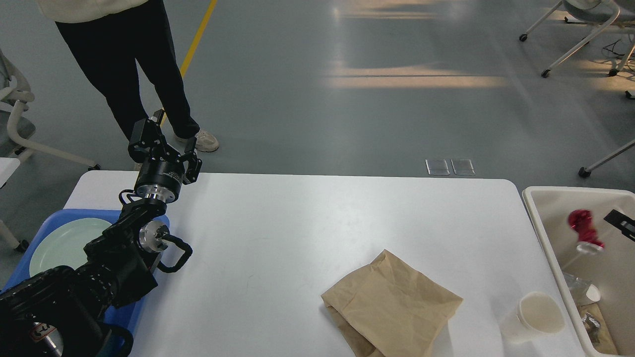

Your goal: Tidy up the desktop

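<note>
I count one white desktop (pixel 297 223). On it I see one brown paper bag (pixel 392 305) and one white paper cup (pixel 538 315). There is one blue tray (pixel 47 228) with one pale green plate (pixel 64 243), one cream bin (pixel 555 238), and one red thing (pixel 583 228).

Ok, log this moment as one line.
left tool open, raised over desktop | red object over bin | bag, cup remain
</note>
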Tool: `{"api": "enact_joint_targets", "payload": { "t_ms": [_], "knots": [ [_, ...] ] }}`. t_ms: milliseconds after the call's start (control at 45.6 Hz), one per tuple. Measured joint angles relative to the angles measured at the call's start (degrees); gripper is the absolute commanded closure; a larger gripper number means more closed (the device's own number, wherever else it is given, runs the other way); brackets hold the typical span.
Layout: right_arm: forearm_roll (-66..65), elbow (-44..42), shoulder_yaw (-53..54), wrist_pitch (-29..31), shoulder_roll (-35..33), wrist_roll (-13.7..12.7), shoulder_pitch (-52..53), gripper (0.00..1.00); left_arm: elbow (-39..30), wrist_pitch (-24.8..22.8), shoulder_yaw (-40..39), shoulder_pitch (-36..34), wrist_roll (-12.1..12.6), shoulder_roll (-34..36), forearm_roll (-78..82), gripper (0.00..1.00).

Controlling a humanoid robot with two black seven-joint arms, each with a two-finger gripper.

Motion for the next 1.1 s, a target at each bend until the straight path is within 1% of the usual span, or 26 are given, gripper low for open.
{"api": "enact_joint_targets", "payload": {
  "t_ms": [131, 241, 329, 394, 482, 504, 679, 767, 854, 1095],
  "knots": [
    [-0.41, 2.72, -1.07, 1.87, -0.93, -0.05, 1.48, 0.0, 0.0, 0.0, 0.0, 0.0, 0.0, 0.0, 0.0, 0.03],
    [-0.81, 7.76, -5.25, 6.77, -4.32, -0.09, 6.51, 0.0, 0.0, 0.0, 0.0, 0.0, 0.0, 0.0, 0.0, 0.03],
    [-0.85, 12.08, -9.85, 13.35, -7.12, -0.09, 12.99, 0.0, 0.0, 0.0, 0.0, 0.0, 0.0, 0.0, 0.0, 0.03],
    [-0.84, 14.9, -13.41, 19.39, -8.87, -0.12, 18.43, 0.0, 0.0, 0.0, 0.0, 0.0, 0.0, 0.0, 0.0, 0.03],
    [-0.77, 17.61, -18.36, 27.91, -10.28, -0.21, 25.59, 0.0, 0.0, 0.0, 0.0, 0.0, 0.0, 0.0, 0.0, 0.03],
    [-0.81, 18.5, -20.39, 31.31, -10.67, -0.24, 28.49, 0.0, 0.0, 0.0, 0.0, 0.0, 0.0, 0.0, 0.0, 0.03],
    [-2.56, 21.87, -28.3, 43.05, -11.54, -0.45, 39.99, 0.0, 0.0, 0.0, 0.0, 0.0, 0.0, 0.0, 0.01, 0.03],
    [-4.62, 23.6, -31.03, 47.31, -11.62, -0.46, 44.87, 0.0, 0.0, 0.0, 0.0, 0.0, 0.0, 0.0, 0.01, 0.03],
    [-6.32, 24.38, -32.36, 49.77, -11.69, -0.46, 48.79, 0.0, 0.0, 0.0, 0.0, 0.0, 0.0, 0.0, 0.01, 0.03],
    [-11.31, 25.54, -35.93, 52.03, -11.88, -0.53, 57.6, 0.0, 0.0, 0.0, 0.0, 0.0, 0.0, 0.0, 0.0, 0.03]
  ]
}}
